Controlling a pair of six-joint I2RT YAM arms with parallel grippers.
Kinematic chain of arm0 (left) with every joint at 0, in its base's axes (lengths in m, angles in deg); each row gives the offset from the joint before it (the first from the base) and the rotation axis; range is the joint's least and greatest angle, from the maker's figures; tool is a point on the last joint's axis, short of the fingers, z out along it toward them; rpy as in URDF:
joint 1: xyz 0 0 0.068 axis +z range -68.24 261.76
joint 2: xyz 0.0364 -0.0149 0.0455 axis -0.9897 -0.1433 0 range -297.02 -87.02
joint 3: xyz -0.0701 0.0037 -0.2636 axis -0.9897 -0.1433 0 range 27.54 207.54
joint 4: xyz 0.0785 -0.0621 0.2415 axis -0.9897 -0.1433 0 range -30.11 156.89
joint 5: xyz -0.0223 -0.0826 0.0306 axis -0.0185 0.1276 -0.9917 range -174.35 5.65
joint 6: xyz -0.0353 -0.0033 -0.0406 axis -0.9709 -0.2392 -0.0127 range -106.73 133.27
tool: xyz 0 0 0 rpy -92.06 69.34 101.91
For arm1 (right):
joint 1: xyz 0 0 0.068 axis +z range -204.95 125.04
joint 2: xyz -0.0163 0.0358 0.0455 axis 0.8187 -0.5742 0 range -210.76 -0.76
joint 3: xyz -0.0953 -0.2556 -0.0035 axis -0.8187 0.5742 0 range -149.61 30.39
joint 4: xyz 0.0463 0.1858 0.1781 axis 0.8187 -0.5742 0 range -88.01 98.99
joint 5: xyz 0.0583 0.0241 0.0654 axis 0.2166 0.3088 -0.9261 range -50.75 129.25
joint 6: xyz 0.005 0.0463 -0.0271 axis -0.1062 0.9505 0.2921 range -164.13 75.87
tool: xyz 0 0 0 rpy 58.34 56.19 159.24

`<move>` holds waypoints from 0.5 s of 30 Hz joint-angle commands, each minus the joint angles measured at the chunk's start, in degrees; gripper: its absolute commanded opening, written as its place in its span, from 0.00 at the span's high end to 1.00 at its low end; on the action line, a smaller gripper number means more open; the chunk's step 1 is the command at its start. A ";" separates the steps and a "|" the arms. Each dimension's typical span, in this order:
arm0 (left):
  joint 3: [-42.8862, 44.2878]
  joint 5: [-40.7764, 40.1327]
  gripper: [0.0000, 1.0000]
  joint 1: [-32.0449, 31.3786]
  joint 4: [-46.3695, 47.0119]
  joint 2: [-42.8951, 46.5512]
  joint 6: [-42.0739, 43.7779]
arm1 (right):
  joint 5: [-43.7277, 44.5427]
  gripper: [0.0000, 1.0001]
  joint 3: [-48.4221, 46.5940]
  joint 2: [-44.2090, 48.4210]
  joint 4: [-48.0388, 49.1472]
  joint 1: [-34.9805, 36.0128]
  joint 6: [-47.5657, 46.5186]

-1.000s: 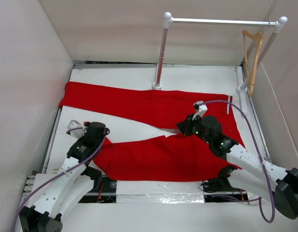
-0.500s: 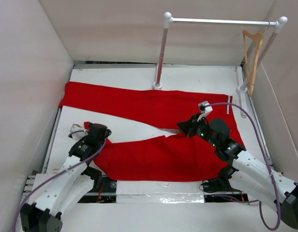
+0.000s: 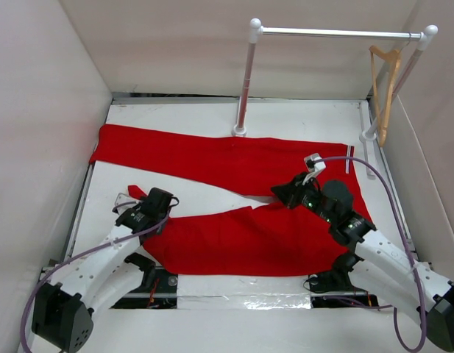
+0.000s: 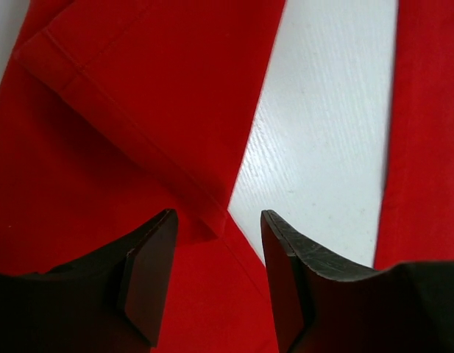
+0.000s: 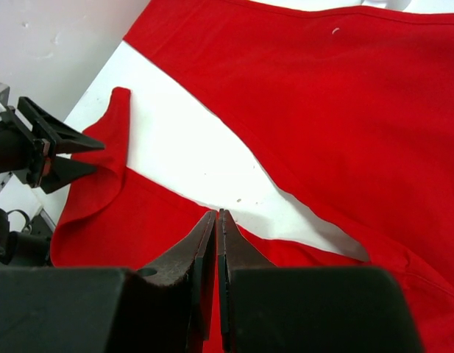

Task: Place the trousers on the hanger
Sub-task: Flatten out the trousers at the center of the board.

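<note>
Trousers (image 3: 234, 165) of bright red cloth lie spread flat on the white table (image 3: 300, 121), waist to the right with thin white stripes at that end. The two legs run left and part in a long V that leaves a wedge of bare table between them. The far leg reaches the far left; the near leg lies along the near side, and its left end is turned back on itself in a small raised fold.

Over that folded end hangs the left gripper (image 4: 218, 215). Its dark fingers (image 4: 149, 272) are spread, with a corner of the hem lying in the gap between them, and they are not pressed onto it.

The right gripper (image 5: 218, 213) sits near the fork of the trousers. Its fingers (image 5: 201, 250) are pressed tight together, tips nearly level, well above the cloth. No cloth is caught between them.

At the far right, the tan wooden hanger (image 3: 385, 88) hangs by its hook from the white-and-metal rail (image 3: 337, 32), well apart from both grippers.
</note>
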 commanded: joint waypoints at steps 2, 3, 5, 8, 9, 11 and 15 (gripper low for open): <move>-2.14 -5.31 0.54 2.67 0.90 -4.84 -5.02 | -2.12 0.90 0.07 -0.41 2.62 -1.01 0.03; -2.93 -5.66 0.56 2.69 1.87 -5.63 -5.11 | -2.12 0.90 0.16 -0.59 2.71 -1.01 0.03; -3.47 -6.36 0.57 2.69 3.10 -6.34 -5.11 | -2.13 0.90 0.16 -1.11 3.06 -1.01 -0.05; -4.52 -7.24 0.62 2.69 3.63 -4.94 -5.55 | -2.13 0.90 0.16 -1.91 3.33 -1.01 -0.05; -5.22 -7.59 0.66 2.69 4.16 -4.33 -5.72 | -2.04 0.90 0.07 -2.08 3.33 -1.01 -0.05; -5.84 -10.21 0.83 2.69 5.04 -2.04 -5.55 | -1.60 0.90 0.07 -2.43 3.33 -1.01 -0.14; -2.79 -16.11 1.00 2.69 4.52 0.42 -2.13 | -1.16 0.90 0.51 -3.05 3.85 -1.01 -0.14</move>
